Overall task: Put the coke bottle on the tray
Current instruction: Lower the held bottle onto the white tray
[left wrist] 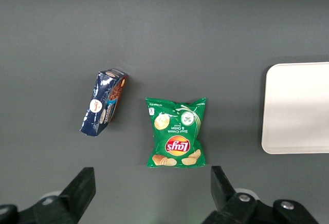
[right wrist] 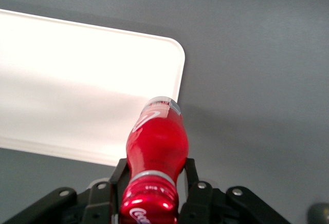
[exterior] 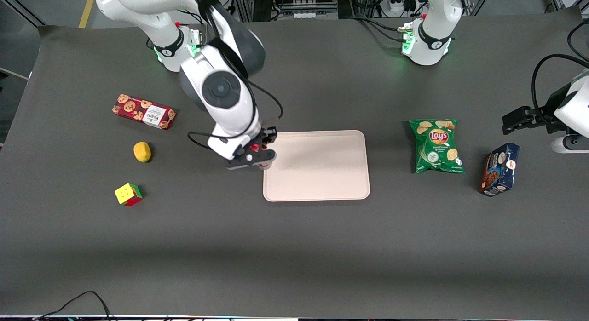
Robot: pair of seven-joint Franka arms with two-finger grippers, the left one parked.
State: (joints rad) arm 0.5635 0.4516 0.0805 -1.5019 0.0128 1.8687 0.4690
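My right gripper (exterior: pixel 256 158) is shut on the coke bottle (right wrist: pixel 157 147), a small red bottle with a red cap and white script. In the right wrist view the black fingers (right wrist: pixel 119 171) press both sides of the bottle just below its cap. The bottle hangs above the table at the edge of the pale pink-beige tray (exterior: pixel 322 174) that lies in the middle of the table, its clear base over the tray's rim (right wrist: pixel 177 75). From the front only a bit of the red bottle (exterior: pixel 254 148) shows under the wrist. The tray (left wrist: pixel 298 106) has nothing on it.
Toward the working arm's end lie a red cookie box (exterior: pixel 143 111), a yellow lemon (exterior: pixel 142 151) and a colour cube (exterior: pixel 128 194). Toward the parked arm's end lie a green Lay's bag (exterior: pixel 437 146) and a dark blue box (exterior: pixel 499 169).
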